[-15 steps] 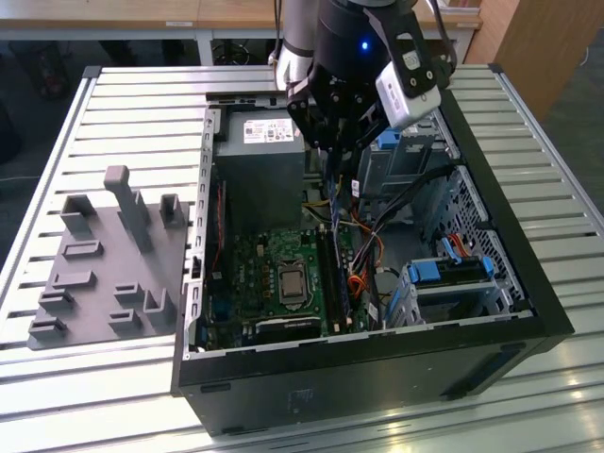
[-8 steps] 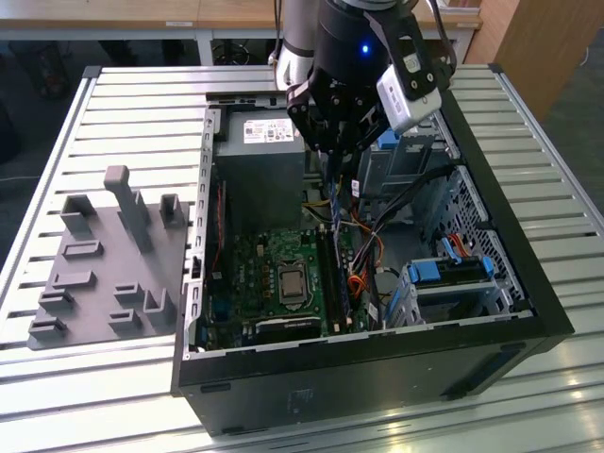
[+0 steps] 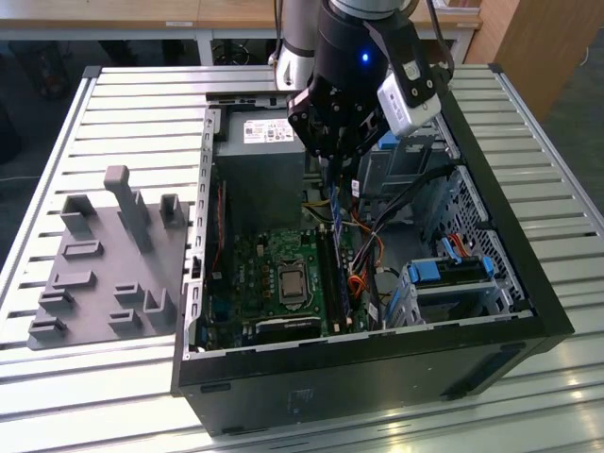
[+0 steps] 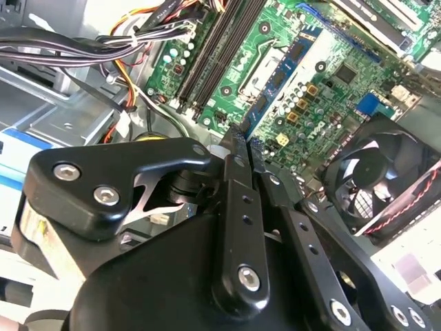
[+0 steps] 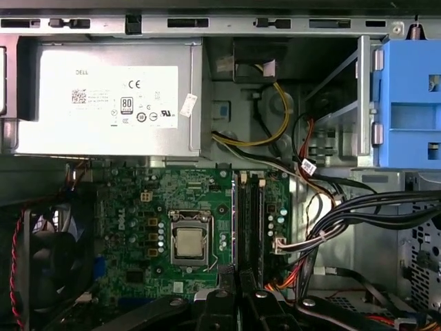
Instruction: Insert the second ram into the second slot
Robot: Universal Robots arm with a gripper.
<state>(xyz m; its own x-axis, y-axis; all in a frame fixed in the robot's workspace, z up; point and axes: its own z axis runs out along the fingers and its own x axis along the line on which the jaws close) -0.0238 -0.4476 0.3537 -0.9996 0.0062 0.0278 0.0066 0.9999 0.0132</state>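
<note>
Black jaws of the single gripper [image 4: 242,148] stood pinched almost shut on a thin dark-blue stick, by my reading the one second ram [image 3: 335,212], held on edge inside the open computer case [image 3: 543,293]. Its long axis ran roughly in line with the two dark memory slots [image 5: 249,214]. These lay side by side on the green motherboard [image 5: 138,207], below and a little ahead of the stick and apart from it.

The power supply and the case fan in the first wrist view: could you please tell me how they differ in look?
The power supply is a silver-grey metal box bearing a white label; the case fan is black. The power supply's face is flat and closed, while the case fan has curved blades and a red wire beside it. Both sit beside the green motherboard.
</note>
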